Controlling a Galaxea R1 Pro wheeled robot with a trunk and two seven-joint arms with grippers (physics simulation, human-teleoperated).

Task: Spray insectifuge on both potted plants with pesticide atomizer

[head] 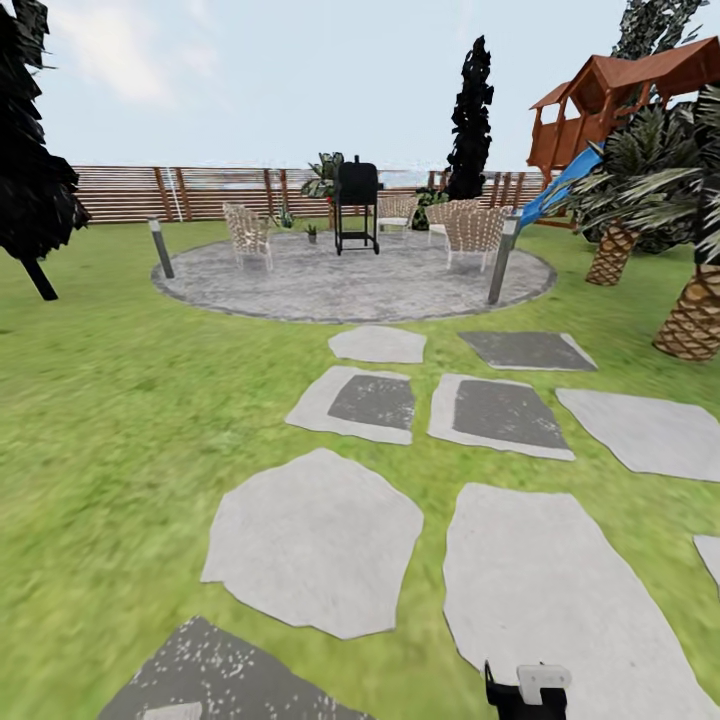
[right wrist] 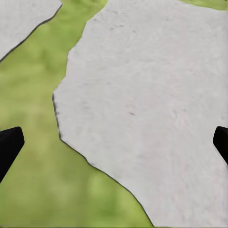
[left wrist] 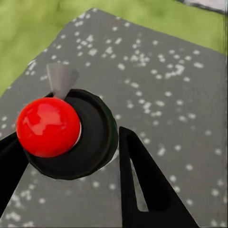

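In the left wrist view the pesticide atomizer [left wrist: 90, 142] is a round black body with a glossy red knob [left wrist: 47, 126] and a small grey spout. My left gripper [left wrist: 66, 142] is shut on it, one black finger on each side, above a dark speckled stepping stone [left wrist: 156, 71]. My right gripper [right wrist: 116, 137] is open and holds nothing; its black fingertips [right wrist: 9, 142] stand wide apart over a pale stepping stone [right wrist: 142, 95] and grass. One small potted plant [head: 311, 233] stands far off on the round patio [head: 340, 285], left of the grill; it is too small to make out in detail.
Grey stepping stones [head: 315, 540] lead across the lawn to the patio. A black grill [head: 357, 205], wicker chairs [head: 247, 235], two short posts [head: 501, 260], a slatted fence [head: 130, 192], palms [head: 690, 310] and a playhouse with a blue slide [head: 600, 110] stand around it.
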